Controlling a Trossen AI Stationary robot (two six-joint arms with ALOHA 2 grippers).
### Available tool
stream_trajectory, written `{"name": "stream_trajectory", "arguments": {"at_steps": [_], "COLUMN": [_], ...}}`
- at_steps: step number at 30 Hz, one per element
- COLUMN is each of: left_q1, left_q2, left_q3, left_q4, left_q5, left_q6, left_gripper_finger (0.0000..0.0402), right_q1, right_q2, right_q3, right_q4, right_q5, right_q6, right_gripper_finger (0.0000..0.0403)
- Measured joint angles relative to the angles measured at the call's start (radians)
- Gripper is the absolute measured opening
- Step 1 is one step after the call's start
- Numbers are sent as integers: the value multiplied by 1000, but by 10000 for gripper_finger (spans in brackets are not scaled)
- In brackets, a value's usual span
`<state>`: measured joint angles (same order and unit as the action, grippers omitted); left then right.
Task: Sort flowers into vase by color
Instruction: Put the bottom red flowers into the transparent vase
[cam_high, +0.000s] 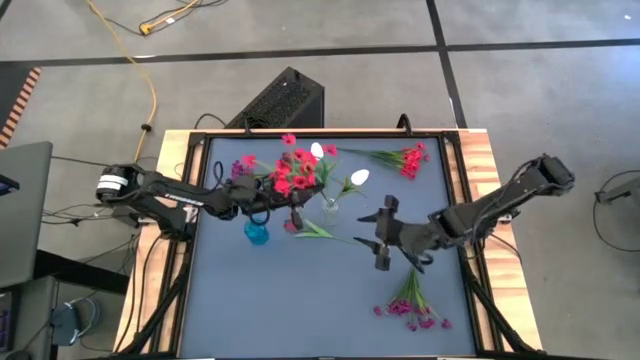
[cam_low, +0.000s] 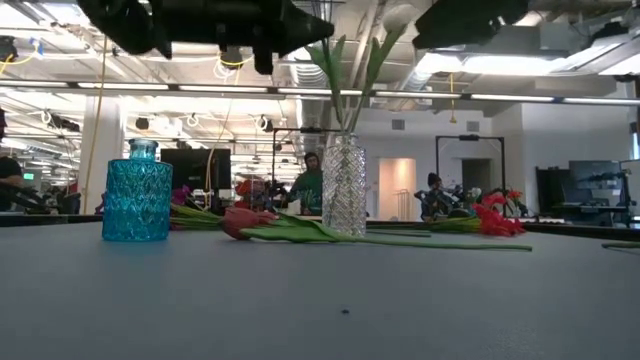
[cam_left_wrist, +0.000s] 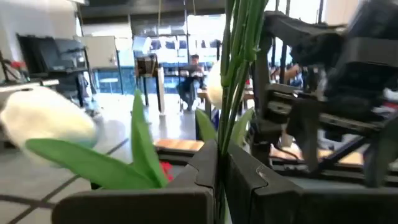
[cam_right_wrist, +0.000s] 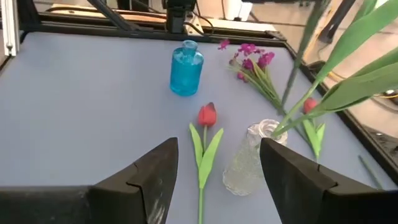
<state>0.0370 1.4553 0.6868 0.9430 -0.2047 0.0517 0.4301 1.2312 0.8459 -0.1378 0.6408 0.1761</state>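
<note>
The left pincer (cam_high: 262, 207) hangs above the table (cam_high: 300, 300) near the blue vase (cam_high: 257, 233), its fingers (cam_left_wrist: 205, 168) closed tight on green stems (cam_left_wrist: 239, 56) that rise straight up between them in the left wrist view; red blossom clusters (cam_high: 292, 175) spread beside it in the high view, and a white bud (cam_left_wrist: 46, 124) with long leaves shows close to the camera. The right pincer (cam_high: 382, 232) hovers over the middle of the table with its fingers (cam_right_wrist: 152, 174) spread wide and nothing between them.

In the right wrist view the clear glass vase (cam_right_wrist: 247, 165) stands just beyond that pincer, green stems and leaves leaning out of its mouth. Beside it a red tulip bud (cam_right_wrist: 207, 116) lies flat on the table, and farther off stands the blue vase with a magenta-purple sprig (cam_right_wrist: 252, 62) lying near it. The low view shows the clear vase upright with stems in it and the tulip lying at its foot.

On the high view, a red sprig (cam_high: 408, 158) lies near the far edge of the table, well apart from both vases, and another magenta-purple sprig (cam_high: 412, 305) lies toward the near right corner. White buds (cam_high: 358, 178) show over the clear vase.
</note>
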Motion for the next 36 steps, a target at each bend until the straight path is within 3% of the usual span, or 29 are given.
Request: {"name": "stream_trajectory", "arguments": {"at_steps": [6, 13, 22, 36], "left_q1": [10, 14, 15, 40], "left_q2": [19, 130, 181, 182], "left_q3": [-25, -1, 14, 15], "left_q4": [89, 137, 84, -53], "left_q5": [46, 35, -20, 2], "left_q6": [-18, -20, -21, -152], "left_gripper_finger": [0, 0, 0, 0], "right_q1": [54, 52, 51, -33], "right_q2": [0, 0, -1, -25], "right_q3": [0, 0, 0, -52], "right_q4": [-1, -43, -73, -204], "right_q5": [89, 102, 103, 116], "right_q6": [0, 1, 10, 57], "right_gripper_finger": [255, 255, 255, 255]}}
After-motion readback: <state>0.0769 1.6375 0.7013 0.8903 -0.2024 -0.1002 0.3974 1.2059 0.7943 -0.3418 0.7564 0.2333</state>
